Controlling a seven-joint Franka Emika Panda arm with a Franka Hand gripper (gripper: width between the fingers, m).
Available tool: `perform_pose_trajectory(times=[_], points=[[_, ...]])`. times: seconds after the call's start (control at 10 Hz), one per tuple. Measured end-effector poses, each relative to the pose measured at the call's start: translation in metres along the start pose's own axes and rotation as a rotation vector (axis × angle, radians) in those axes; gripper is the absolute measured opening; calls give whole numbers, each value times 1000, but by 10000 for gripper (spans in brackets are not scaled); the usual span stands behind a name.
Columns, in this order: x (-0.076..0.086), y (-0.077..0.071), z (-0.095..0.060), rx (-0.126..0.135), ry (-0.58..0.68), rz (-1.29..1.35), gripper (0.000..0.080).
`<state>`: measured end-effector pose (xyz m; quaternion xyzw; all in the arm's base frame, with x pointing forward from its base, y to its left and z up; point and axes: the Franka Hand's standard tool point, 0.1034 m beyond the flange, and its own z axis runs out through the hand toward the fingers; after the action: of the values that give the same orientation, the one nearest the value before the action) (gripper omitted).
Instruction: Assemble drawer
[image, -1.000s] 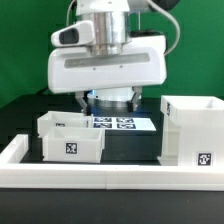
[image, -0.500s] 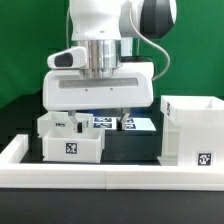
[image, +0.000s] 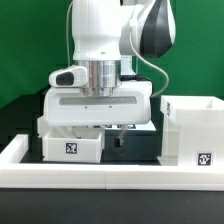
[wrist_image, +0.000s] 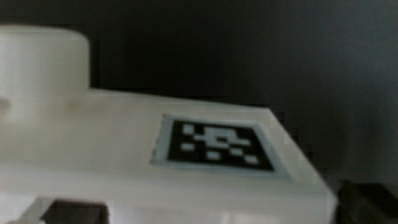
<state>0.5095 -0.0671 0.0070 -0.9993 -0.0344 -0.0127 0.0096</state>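
The drawer's tall white casing (image: 190, 130) stands at the exterior view's right with a tag low on its front. One shallow white tray (image: 72, 146) with a tag sits at the left; the second tray (image: 45, 126) shows only as an edge behind it, under the hand. My gripper (image: 110, 132) hangs low astride the front tray's right side, one dark finger showing. In the wrist view a white tagged part (wrist_image: 217, 146) fills the picture very close. The dark fingertips (wrist_image: 71, 212) stand wide apart on either side of it, so the gripper is open.
The long low white border rail (image: 100, 176) runs along the front and up the left side. The black table surface (image: 135, 148) shows between the tray and the casing. The big white hand hides the marker board behind it.
The arm has come down towards the trays. The hand now covers the marker board and the rear tray, which showed earlier.
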Motion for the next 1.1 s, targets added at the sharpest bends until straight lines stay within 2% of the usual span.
perform_pose_trajectory(times=[0.2, 0.5, 0.6, 0.7, 0.8, 1.1], points=[[1, 0, 0, -2, 4, 1, 649], [1, 0, 0, -2, 4, 1, 248], [1, 0, 0, -2, 4, 1, 248], [1, 0, 0, -2, 4, 1, 76], [1, 0, 0, -2, 4, 1, 40], [1, 0, 0, -2, 4, 1, 40]])
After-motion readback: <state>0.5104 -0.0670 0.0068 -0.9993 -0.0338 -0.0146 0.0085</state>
